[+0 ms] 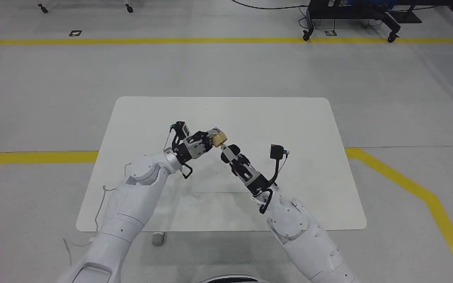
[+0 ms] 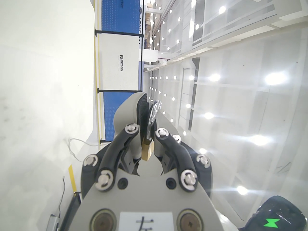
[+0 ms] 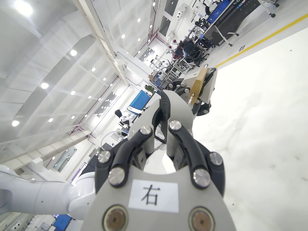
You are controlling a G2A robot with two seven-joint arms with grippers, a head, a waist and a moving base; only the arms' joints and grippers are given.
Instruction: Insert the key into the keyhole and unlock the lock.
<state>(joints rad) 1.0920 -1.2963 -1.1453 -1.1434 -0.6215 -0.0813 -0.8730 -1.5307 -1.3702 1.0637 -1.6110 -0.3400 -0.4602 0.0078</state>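
Both arms meet above the middle of the white table (image 1: 304, 127). My left gripper (image 1: 207, 141) is shut on a brass padlock (image 1: 220, 134); the left wrist view shows the brass body (image 2: 146, 152) pinched between the fingers of the gripper (image 2: 150, 117), with a silver metal part (image 2: 154, 111) past it. My right gripper (image 1: 228, 151) sits just beside the lock, shut on the key. From the right wrist, the gripper (image 3: 168, 99) has its jaws together and the key's silver blade (image 3: 191, 99) touches the lock's (image 3: 198, 82) bottom face. The key's head is hidden between the pads.
Yellow floor tape (image 1: 212, 41) runs behind the table, and another stripe (image 1: 396, 177) passes on its right. Wheeled carts (image 1: 354, 18) stand far back.
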